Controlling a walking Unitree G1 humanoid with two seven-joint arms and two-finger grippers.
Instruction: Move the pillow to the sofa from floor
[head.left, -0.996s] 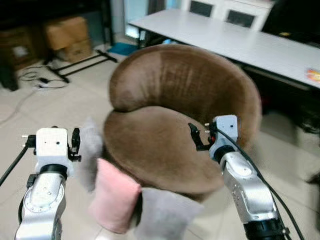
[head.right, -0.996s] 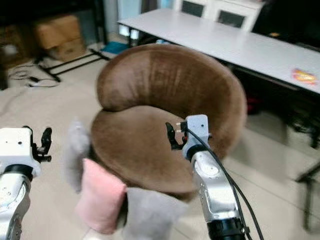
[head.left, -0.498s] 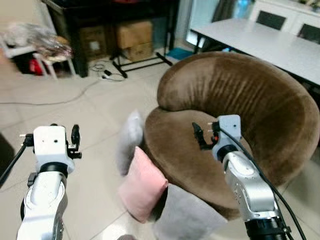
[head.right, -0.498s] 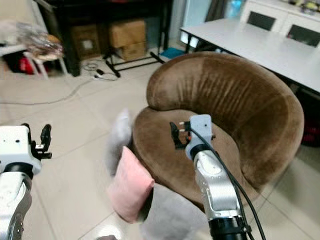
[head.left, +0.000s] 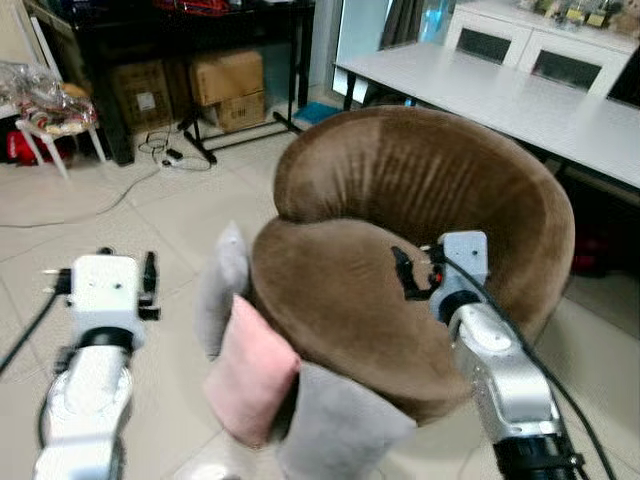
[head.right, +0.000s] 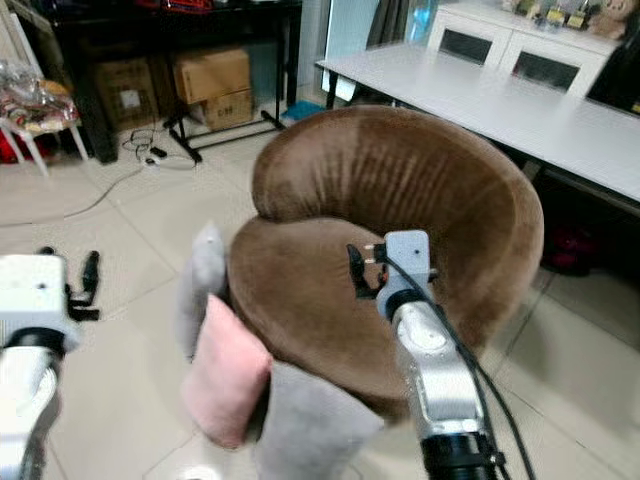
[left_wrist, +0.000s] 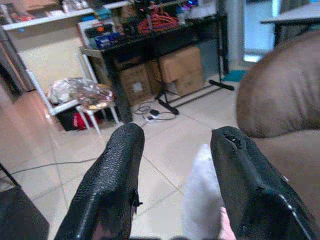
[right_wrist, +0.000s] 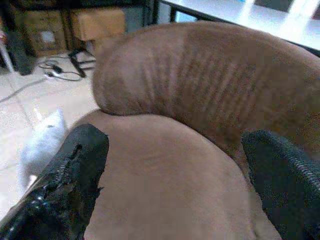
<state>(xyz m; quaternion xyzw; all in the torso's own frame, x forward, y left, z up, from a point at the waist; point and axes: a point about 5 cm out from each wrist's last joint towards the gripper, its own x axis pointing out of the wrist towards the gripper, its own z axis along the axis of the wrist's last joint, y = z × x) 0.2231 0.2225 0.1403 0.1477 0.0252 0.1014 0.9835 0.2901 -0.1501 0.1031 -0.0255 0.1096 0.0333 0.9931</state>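
Since half a second ago the whole scene has slid across the head views, so the camera has swung; the pillows and the sofa keep their places against each other. The pink pillow (head.left: 250, 372) stands on the tiled floor (head.left: 150, 230), leaning against the front edge of the round brown sofa (head.left: 420, 220). A grey pillow (head.left: 222, 285) leans just beside it on the far side, and another grey pillow (head.left: 340, 425) touches it on the near side.

The left gripper (left_wrist: 175, 165) is held over the floor, left of the pillows, fingers spread and empty. The right gripper (right_wrist: 175, 170) stays over the sofa seat, fingers wide apart, holding nothing.

Beyond stand a long white table (head.left: 500, 95), cardboard boxes (head.left: 225, 85) under a dark shelf, and cables (head.left: 160, 155).
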